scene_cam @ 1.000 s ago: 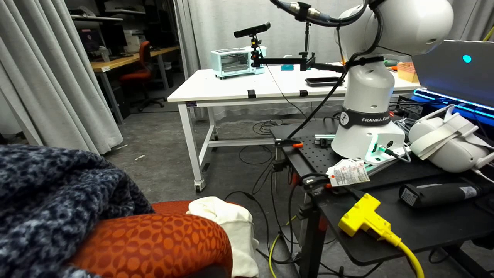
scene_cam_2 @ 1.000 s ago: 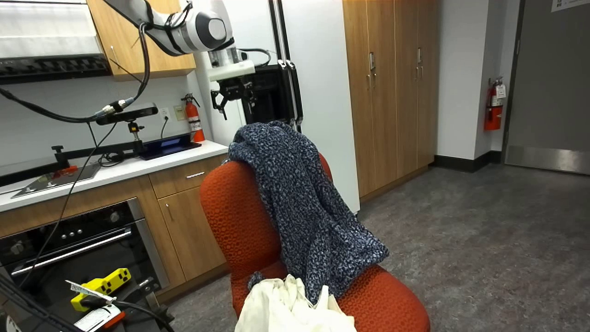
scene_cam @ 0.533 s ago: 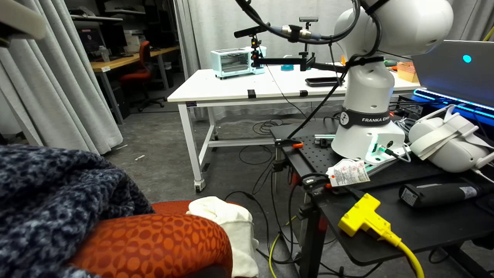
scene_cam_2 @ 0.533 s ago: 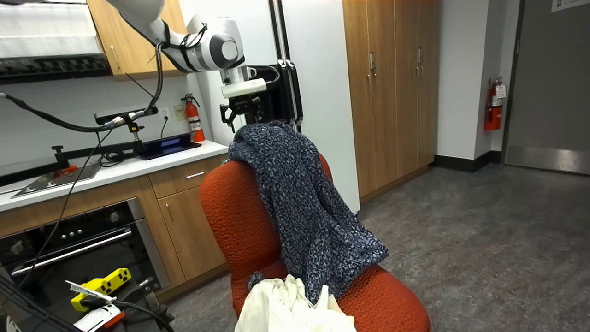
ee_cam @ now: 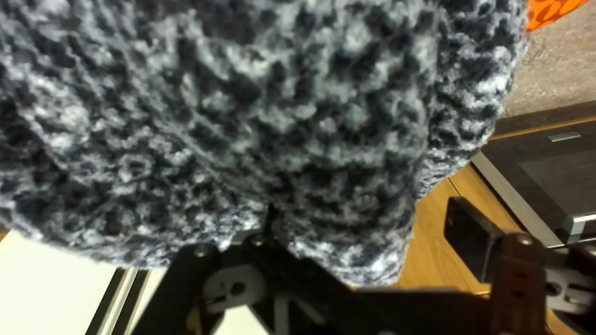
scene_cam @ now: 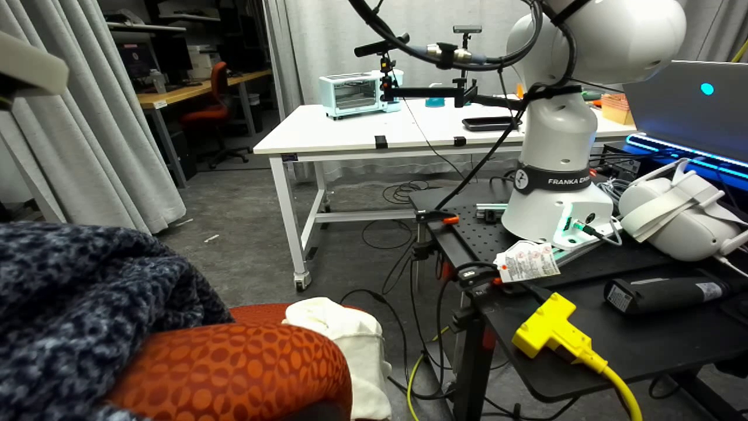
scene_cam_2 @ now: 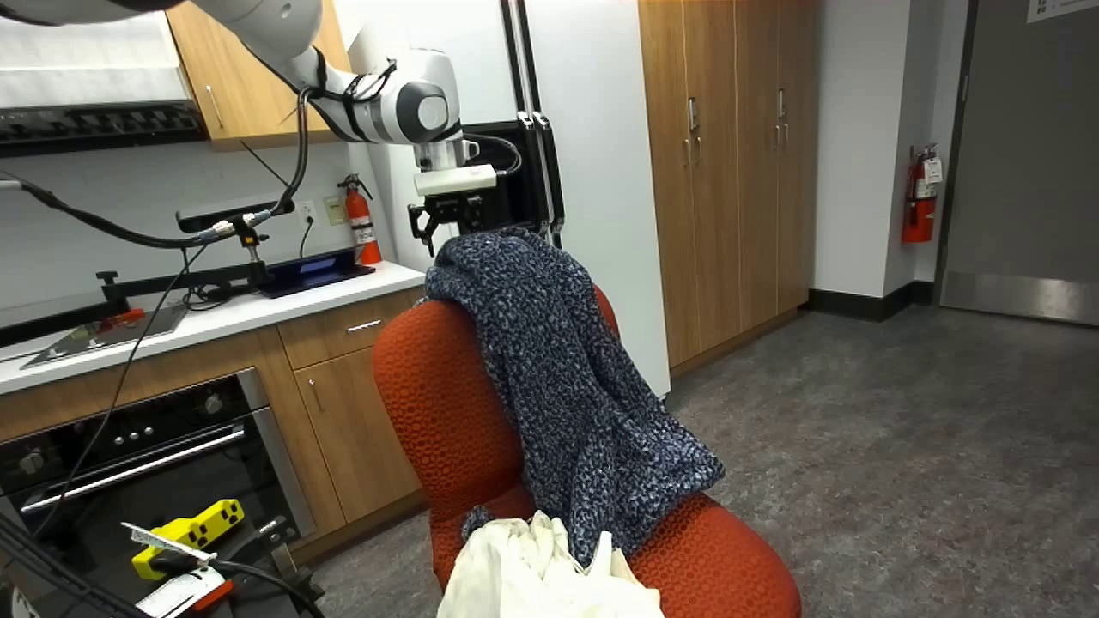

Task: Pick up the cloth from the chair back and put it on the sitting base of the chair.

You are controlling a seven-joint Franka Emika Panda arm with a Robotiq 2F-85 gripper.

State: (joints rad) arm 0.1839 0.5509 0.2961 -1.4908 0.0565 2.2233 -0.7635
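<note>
The dark blue-grey knitted cloth [scene_cam_2: 567,378] hangs over the top of the orange chair's back [scene_cam_2: 429,369], and its lower end lies on the seat [scene_cam_2: 730,558]. The cloth also shows at the left of an exterior view [scene_cam: 87,310]. My gripper [scene_cam_2: 451,232] is low at the top of the cloth, behind it; one finger is partly hidden. In the wrist view my gripper [ee_cam: 370,228] is open. A fold of the cloth [ee_cam: 344,186] lies between the fingers, against or close to the left finger, with a gap to the right one.
A cream cloth bag [scene_cam_2: 549,575] lies at the seat's front, also seen in an exterior view [scene_cam: 350,345]. A counter [scene_cam_2: 326,292], a fridge [scene_cam_2: 601,172] and a fire extinguisher [scene_cam_2: 361,223] stand behind. A yellow power strip [scene_cam: 555,327] lies on the black robot table [scene_cam: 584,374].
The arm has moved down, bringing the open gripper from above the chair back to the cloth's top. The last half second shows only a small further lowering.
</note>
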